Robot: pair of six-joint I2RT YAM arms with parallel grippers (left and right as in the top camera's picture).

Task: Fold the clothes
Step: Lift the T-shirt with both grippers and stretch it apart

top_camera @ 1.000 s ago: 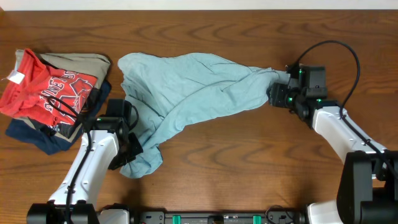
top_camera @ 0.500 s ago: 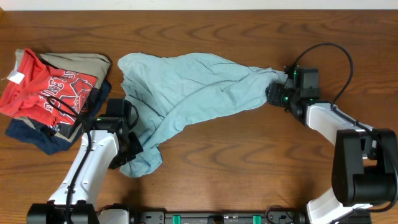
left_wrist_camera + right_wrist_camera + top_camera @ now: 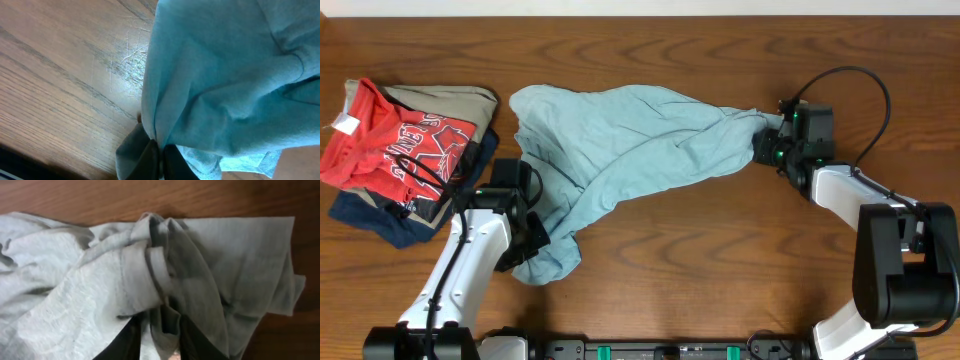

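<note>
The pale blue T-shirt point(image 3: 630, 140) lies crumpled across the middle of the wooden table, stretched from lower left to upper right. My left gripper point(image 3: 525, 250) is shut on its lower left end; in the left wrist view the fingers point(image 3: 161, 160) pinch a fold of the blue fabric point(image 3: 225, 75). My right gripper point(image 3: 765, 145) is closing on the bunched right end of the shirt; in the right wrist view the fingers point(image 3: 161, 339) are closing on a fold of the cloth point(image 3: 100, 280), which looks grey there.
A pile of other garments sits at the far left: a red shirt with white lettering point(image 3: 390, 140), a khaki piece point(image 3: 450, 100) and a navy piece point(image 3: 380, 215). Bare wooden table point(image 3: 720, 260) lies in front of the T-shirt.
The right gripper moved down slightly and is closing on the shirt's end. The left arm and the shirt hardly moved.
</note>
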